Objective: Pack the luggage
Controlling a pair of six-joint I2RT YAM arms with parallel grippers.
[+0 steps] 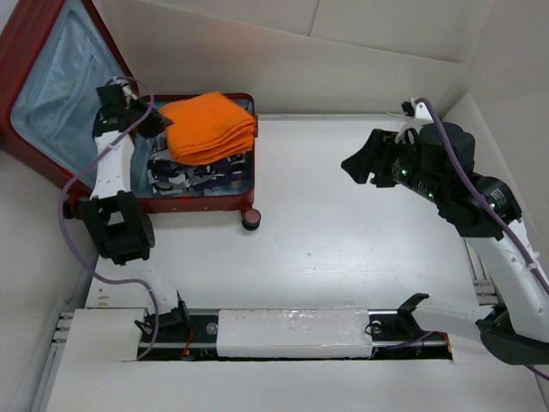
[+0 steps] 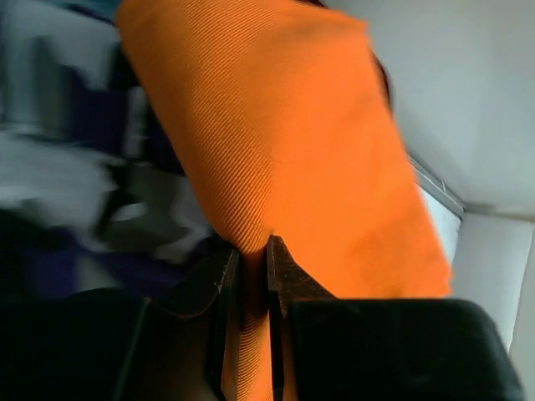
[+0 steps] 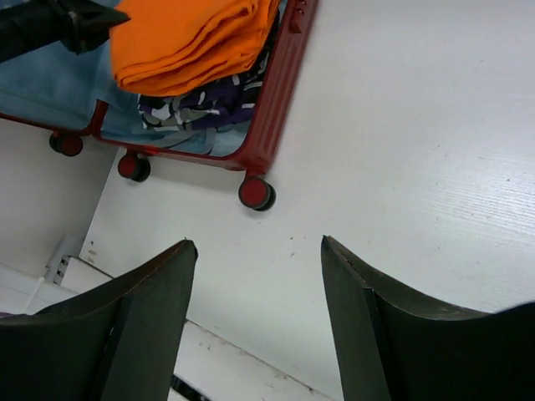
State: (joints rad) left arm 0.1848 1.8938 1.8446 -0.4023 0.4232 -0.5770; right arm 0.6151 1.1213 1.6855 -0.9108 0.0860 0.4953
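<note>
Luggage (image 1: 197, 206), a dark red hard-shell case, lies open at the upper left of the top view on the white worktop (image 1: 343, 240). Its lid (image 1: 51, 86), lined in pale blue, is raised and leans toward the upper left corner. The base half holds dark purple and white patterned clothes (image 1: 193, 176). A folded orange cloth (image 1: 210, 127) sits over them, its right edge reaching the far right rim. Left gripper (image 1: 157, 123) is at the cloth's left edge, inside the case. In the left wrist view its fingers (image 2: 224, 284) are nearly together, pinching a fold of the orange cloth. Right gripper (image 1: 360, 165) hangs above bare worktop at the right of the frame, well apart from the case, with its fingers (image 3: 159, 292) spread wide and holding nothing.
</note>
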